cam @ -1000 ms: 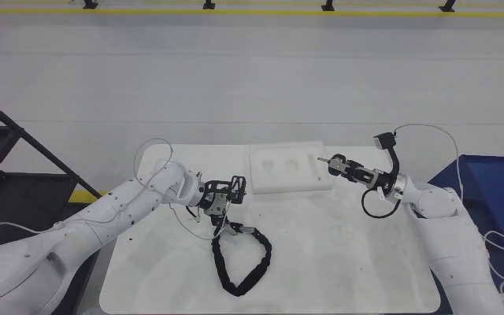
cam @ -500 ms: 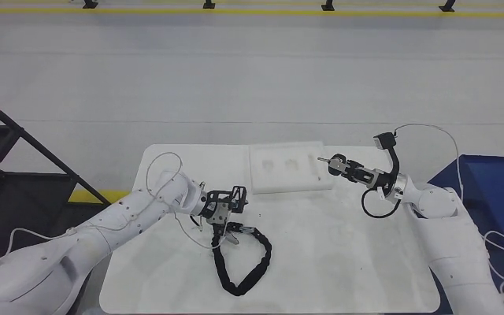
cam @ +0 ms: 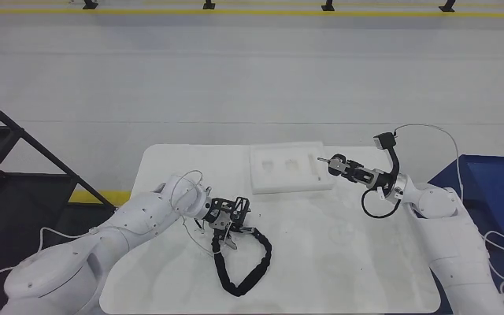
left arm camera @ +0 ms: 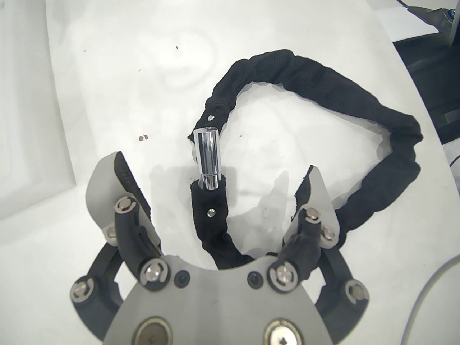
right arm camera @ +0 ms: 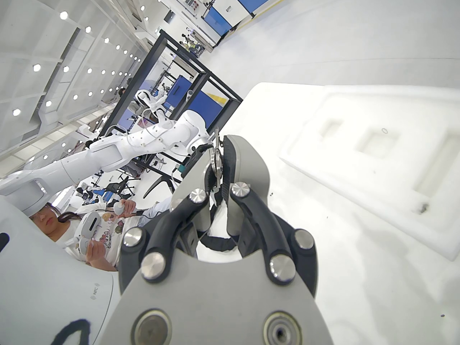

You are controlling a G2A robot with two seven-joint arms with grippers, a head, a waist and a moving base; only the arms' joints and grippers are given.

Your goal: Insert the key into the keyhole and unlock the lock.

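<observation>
A chain lock in a black fabric sleeve (left arm camera: 359,109) lies in a loop on the white table (cam: 331,260); its shiny metal lock cylinder (left arm camera: 207,161) joins the two ends. My left gripper (left arm camera: 215,181) is open just above the cylinder, one finger on either side and neither touching it. In the top view the lock loop (cam: 240,268) lies at the table's front left with the left gripper (cam: 226,228) over its upper end. My right gripper (right arm camera: 217,152) hovers above the table's right rear, shut on the key (right arm camera: 215,159), whose tip (cam: 321,160) points left.
A white foam tray (cam: 288,168) with shallow square recesses sits at the table's rear centre, between the two arms. A black frame (cam: 31,157) stands off the table to the left. The table's right front is bare.
The left arm has moved forward and down toward the lock, bringing its open gripper over the cylinder. The right arm with the key has stayed where it was.
</observation>
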